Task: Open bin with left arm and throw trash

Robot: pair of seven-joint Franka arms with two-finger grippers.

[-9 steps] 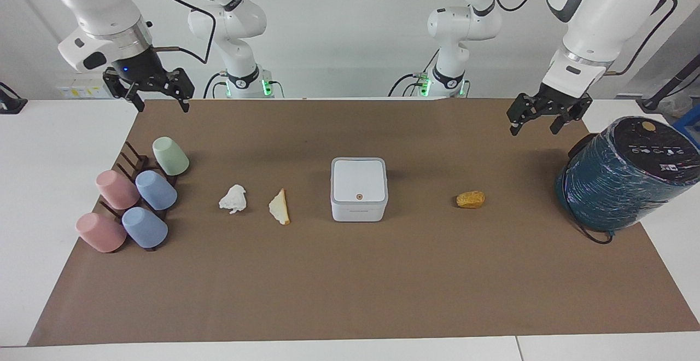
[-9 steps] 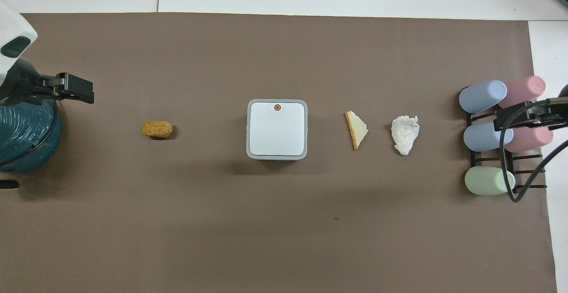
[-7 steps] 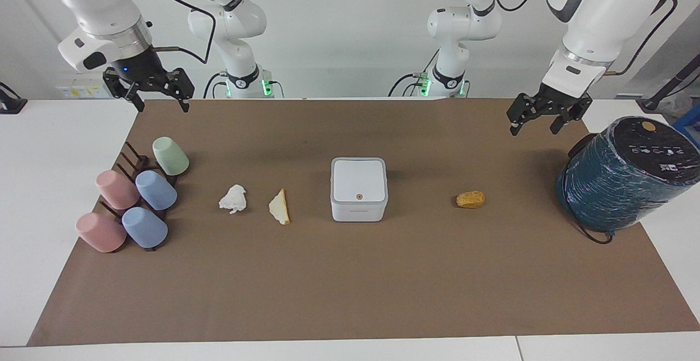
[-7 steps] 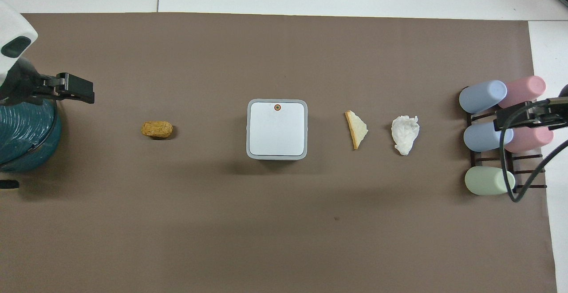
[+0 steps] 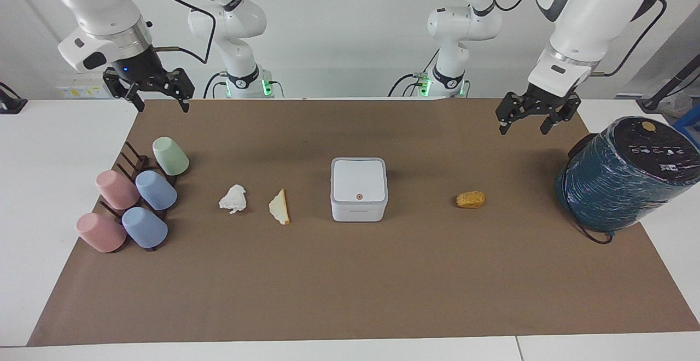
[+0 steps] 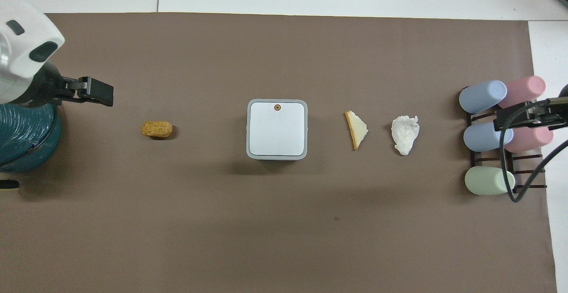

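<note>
The white square bin (image 5: 359, 188) (image 6: 277, 128) stands mid-mat, lid closed, orange dot on top. The trash lies in a row with it. A crumpled tissue wad (image 5: 233, 198) (image 6: 405, 134) and a pale yellow wedge (image 5: 279, 207) (image 6: 356, 129) lie toward the right arm's end. A golden-brown lump (image 5: 470, 199) (image 6: 157, 129) lies toward the left arm's end. My left gripper (image 5: 523, 128) (image 6: 104, 95) hangs open and empty over the mat beside the teal cylinder. My right gripper (image 5: 163, 106) (image 6: 510, 119) waits open and empty, raised at the cup rack's end.
A big teal wrapped cylinder (image 5: 623, 175) (image 6: 22, 137) leans at the left arm's end of the brown mat (image 5: 350, 284). Several pastel cups (image 5: 136, 197) (image 6: 483, 135) lie on a dark rack at the right arm's end. A cable hangs from the right wrist.
My left gripper has shifted a little away from the teal cylinder, toward the middle of the table. The right arm and everything on the mat are as before.
</note>
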